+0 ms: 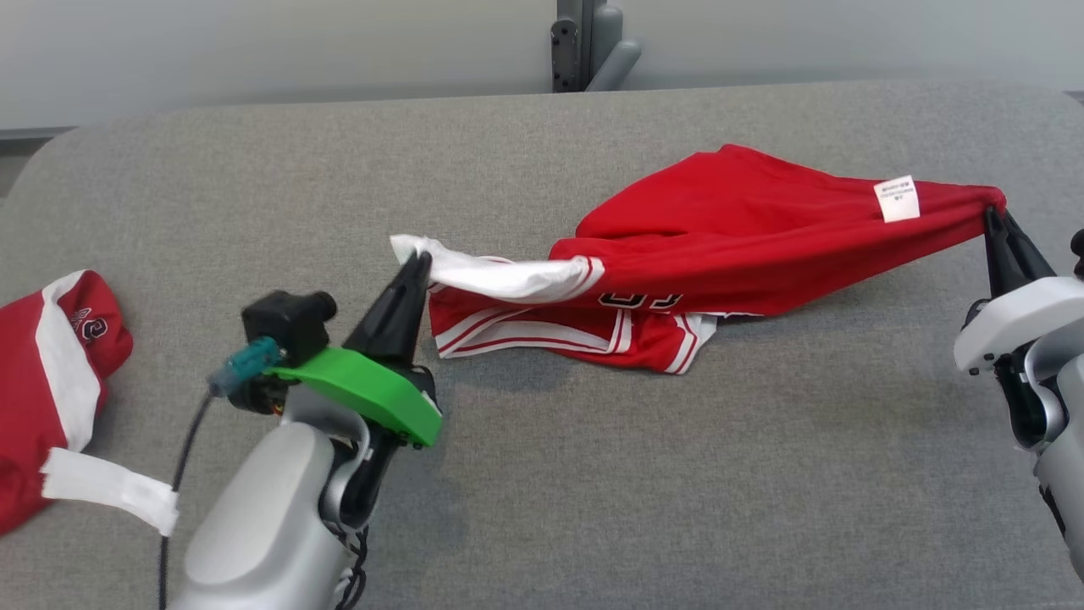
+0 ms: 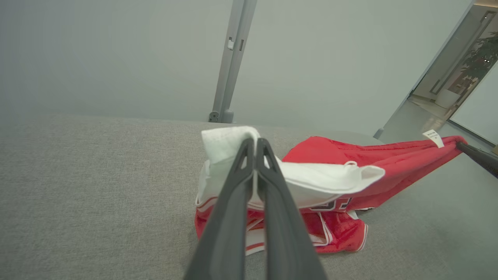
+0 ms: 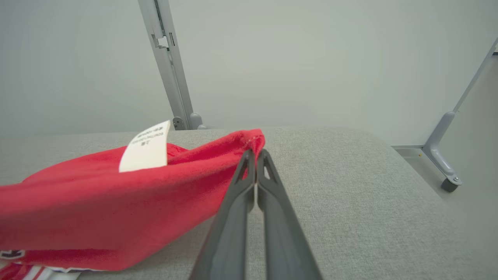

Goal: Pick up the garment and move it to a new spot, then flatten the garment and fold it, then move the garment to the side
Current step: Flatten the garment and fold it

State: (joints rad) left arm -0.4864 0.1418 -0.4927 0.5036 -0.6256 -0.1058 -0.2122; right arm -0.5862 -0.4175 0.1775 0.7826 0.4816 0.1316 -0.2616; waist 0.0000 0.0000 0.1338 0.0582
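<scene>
Left gripper (image 1: 421, 259) clamped tight on the white end of the red garment (image 1: 720, 229), right gripper (image 1: 992, 217) pinching its far corner

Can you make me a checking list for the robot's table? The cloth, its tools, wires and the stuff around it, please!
Surface: grey fabric-covered table.
Job's things: red jersey with white trim, stretched between both tools, middle sagging onto the table; white label near its right end.
Clutter: second red and white garment at the table's left edge.
Tools: left tool shut on the jersey's white corner; right tool shut on its red corner.
Cables: black cable hanging beside the left arm.
Surroundings: pale wall and grey post behind the table.
</scene>
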